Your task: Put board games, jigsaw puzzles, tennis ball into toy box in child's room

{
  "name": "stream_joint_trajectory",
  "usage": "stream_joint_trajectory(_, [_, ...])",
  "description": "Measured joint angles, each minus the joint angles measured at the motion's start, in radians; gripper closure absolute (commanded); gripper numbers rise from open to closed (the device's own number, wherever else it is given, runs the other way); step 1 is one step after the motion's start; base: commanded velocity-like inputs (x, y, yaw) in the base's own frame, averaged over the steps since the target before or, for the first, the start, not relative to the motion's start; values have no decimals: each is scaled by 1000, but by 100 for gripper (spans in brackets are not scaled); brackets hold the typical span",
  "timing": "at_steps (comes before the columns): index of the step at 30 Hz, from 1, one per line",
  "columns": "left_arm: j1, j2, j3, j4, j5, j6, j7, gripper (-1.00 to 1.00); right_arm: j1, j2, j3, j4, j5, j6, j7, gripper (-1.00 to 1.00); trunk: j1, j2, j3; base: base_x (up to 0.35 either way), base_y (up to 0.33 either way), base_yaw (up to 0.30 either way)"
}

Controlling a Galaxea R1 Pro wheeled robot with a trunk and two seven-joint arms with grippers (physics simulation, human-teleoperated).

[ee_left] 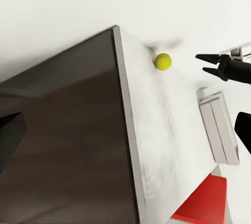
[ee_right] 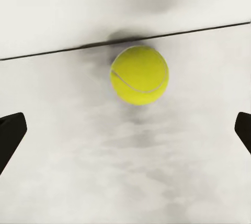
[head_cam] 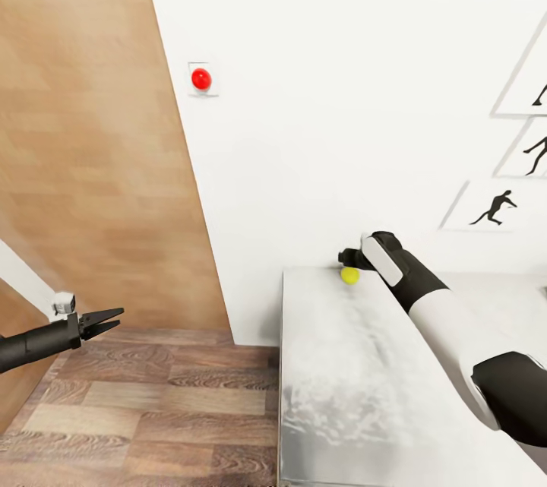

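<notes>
Tennis ball (head_cam: 349, 275) half-hidden behind right end effector (head_cam: 351, 257), fingers spread.

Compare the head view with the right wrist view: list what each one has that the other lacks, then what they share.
Head view alone: the left end effector open over the wood floor, a red button on the wall, silhouette pictures. Right wrist view alone: the ball's seam, and the right end effector's fingertips spread wide apart, well short of the ball. Shared: the tennis ball on the white table by the wall.
</notes>
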Motion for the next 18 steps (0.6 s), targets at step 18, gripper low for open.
stream_joint_trajectory(18, [0, 0, 0, 0, 0, 0, 0, -100, -1, -11, 4, 0, 1, -1, 7, -100, 0, 0, -30, 0, 0, 0])
